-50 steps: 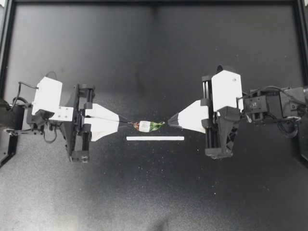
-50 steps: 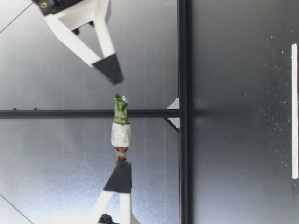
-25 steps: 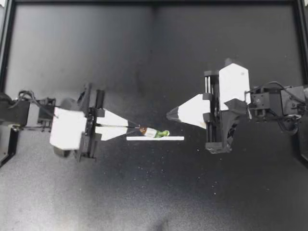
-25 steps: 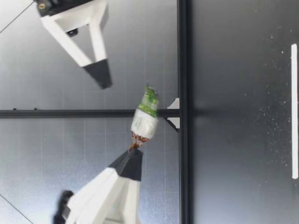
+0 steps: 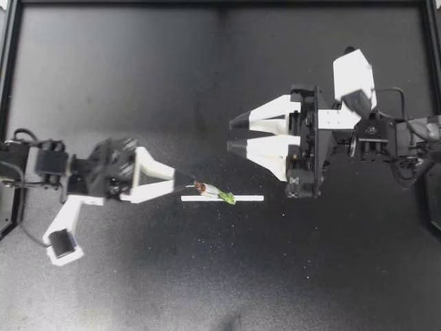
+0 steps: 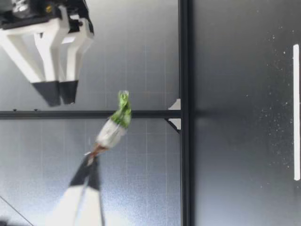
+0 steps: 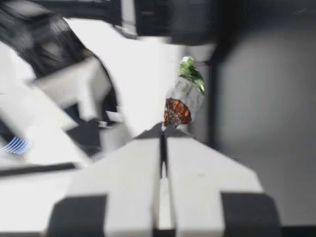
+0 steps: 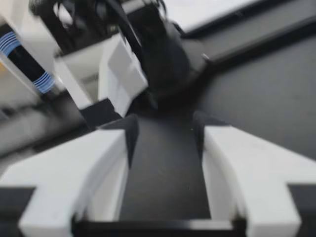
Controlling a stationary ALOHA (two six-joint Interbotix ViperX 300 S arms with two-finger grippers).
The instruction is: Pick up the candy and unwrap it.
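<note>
The candy (image 5: 210, 192) is a small piece in a white wrapper with a brown twisted end and a green twisted end. My left gripper (image 5: 185, 187) is shut on the brown end and holds the candy in the air, tilted, green end free. The low view shows the candy (image 6: 115, 125) above the table, hanging from my left gripper (image 6: 92, 162). In the left wrist view the candy (image 7: 185, 96) sticks out past my left gripper (image 7: 163, 131). My right gripper (image 5: 233, 134) stands open, apart from the candy, with nothing between its fingers. Its open gripper (image 8: 165, 129) faces my left arm.
A thin white strip (image 5: 222, 198) lies flat on the black table, just under the candy; it also shows near the camera in the low view as the white strip (image 6: 296, 112). A black frame rail (image 5: 220, 3) borders the table.
My right gripper opened wide and drew away toward the far side. My left arm turned its wrist, keeping the candy.
</note>
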